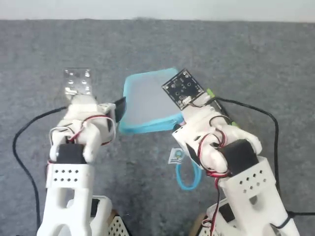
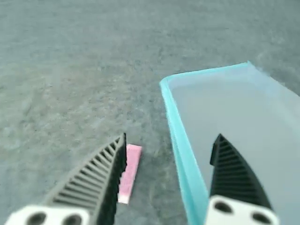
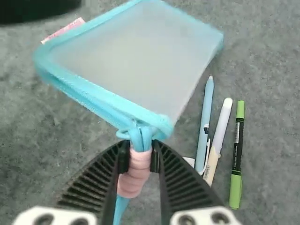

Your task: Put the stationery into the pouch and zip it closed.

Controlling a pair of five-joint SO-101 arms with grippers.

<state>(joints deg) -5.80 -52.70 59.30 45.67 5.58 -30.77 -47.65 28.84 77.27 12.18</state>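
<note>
**Pouch pinched at one corner, straddled at the opposite edge**

The right arm's fingers (image 3: pixel 180 178) are clenching a pink pull (image 3: pixel 133 171) and the teal strap (image 3: pixel 139 136) at one corner of the pouch (image 3: pixel 136 61). That corner is sitting right at the fingertips. The left arm's fingers (image 2: pixel 93 187) are standing released, one on each side of the pouch's teal edge (image 2: pixel 180 140) and not touching it.

The pouch is held up at one corner over the grey bench (image 1: pixel 246 54) between the two arms, and nothing is resting on its frosted face. A blue pen (image 3: pixel 205 122), a white pen (image 3: pixel 219 136) and a green marker (image 3: pixel 236 150) are lying side by side on the bench just beside the pouch's side edge, close to the right arm. A small pink piece (image 2: pixel 129 173) is lying on the bench just outside the opposite edge, well below one left finger.

Bare bench is stretching away past the pouch's far edge and outward from the left arm. A black cable (image 1: pixel 268 123) is looping around the right arm's outer side.

From the high view the right arm is covering most of the pens, and the teal strap's loop (image 1: pixel 189 177) is trailing out beneath it. The pictures are not showing whether the zip is open or closed, and I cannot tell whether anything is inside the pouch.
</note>
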